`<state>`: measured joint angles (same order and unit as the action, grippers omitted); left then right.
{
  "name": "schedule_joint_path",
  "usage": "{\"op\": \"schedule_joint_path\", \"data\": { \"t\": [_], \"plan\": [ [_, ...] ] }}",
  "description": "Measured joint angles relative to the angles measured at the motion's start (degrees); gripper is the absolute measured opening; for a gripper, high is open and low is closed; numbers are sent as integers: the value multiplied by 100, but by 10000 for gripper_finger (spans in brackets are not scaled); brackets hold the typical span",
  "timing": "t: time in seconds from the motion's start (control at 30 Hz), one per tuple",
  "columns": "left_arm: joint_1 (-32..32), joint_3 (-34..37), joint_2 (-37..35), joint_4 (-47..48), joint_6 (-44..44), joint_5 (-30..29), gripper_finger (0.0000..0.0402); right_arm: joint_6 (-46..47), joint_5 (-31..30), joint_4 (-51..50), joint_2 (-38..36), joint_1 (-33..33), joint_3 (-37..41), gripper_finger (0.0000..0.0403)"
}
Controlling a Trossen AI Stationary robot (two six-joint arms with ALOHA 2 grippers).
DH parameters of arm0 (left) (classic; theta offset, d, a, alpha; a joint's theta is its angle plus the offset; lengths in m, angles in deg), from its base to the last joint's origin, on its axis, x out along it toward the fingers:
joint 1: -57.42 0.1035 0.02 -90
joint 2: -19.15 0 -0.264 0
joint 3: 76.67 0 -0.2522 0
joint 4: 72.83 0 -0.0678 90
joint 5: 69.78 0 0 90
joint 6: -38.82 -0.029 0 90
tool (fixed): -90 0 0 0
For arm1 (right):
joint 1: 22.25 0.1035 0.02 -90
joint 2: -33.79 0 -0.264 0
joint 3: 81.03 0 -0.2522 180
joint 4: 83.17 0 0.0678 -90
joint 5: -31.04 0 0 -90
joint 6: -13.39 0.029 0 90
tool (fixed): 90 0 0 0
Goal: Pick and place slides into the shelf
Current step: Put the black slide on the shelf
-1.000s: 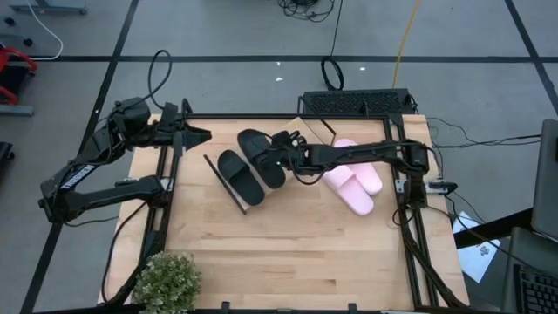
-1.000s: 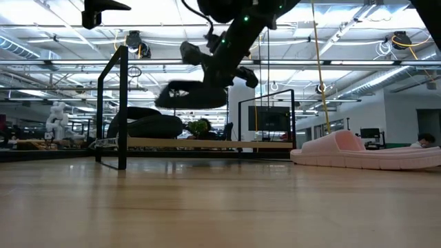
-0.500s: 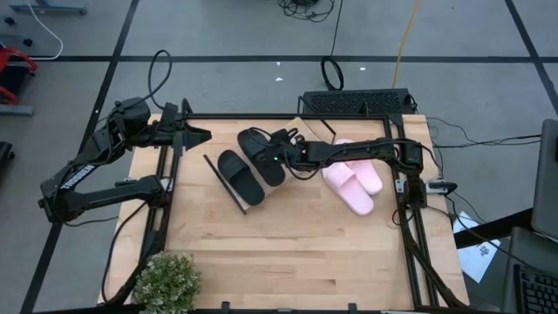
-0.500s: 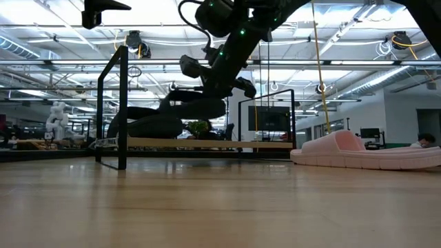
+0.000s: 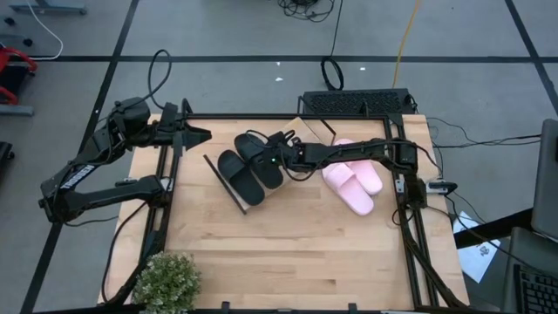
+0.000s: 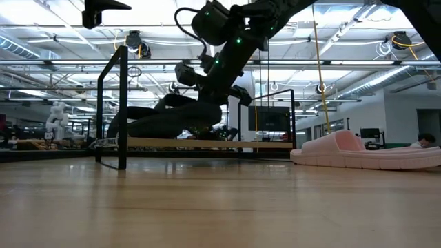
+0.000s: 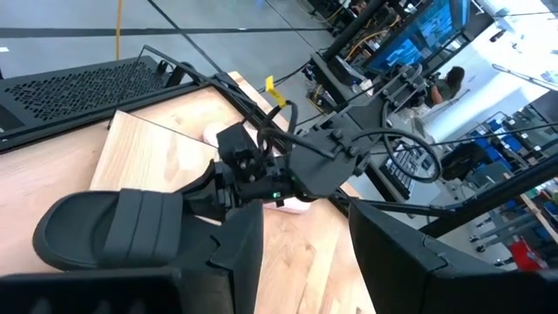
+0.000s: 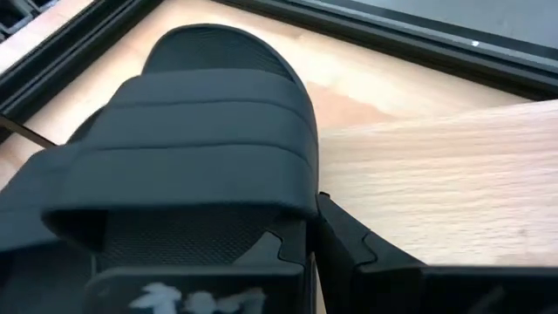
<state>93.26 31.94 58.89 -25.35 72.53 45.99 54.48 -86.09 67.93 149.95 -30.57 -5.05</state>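
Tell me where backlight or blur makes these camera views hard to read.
Low view: bright ceiling lights backlight the scene, so the right gripper and the black slide it clamps read as one silhouette; the near tabletop is soft. Right wrist view: the slide fills the frame close up, the fingers look blurred. High view: evenly lit, no strong glare.

Two slides (image 5: 247, 165) are matte black with ridged straps; the other pair (image 5: 353, 179) is pale pink. The shelf (image 6: 207, 143) has a light wooden board in what looks like a black frame. The plant (image 5: 166, 281) is greyish green.
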Motion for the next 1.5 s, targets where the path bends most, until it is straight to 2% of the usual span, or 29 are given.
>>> {"op": "schedule_joint_path", "data": {
  "t": [0.9, 1.5],
  "plan": [
    [1, 2, 1, -88, -28, 121, 165, -19, 325, 66, 197, 6, 0, 0],
    [1, 1, 0, -91, -44, 121, 165, -128, 304, -86, 197, 17, 0, 0]
  ]
}}
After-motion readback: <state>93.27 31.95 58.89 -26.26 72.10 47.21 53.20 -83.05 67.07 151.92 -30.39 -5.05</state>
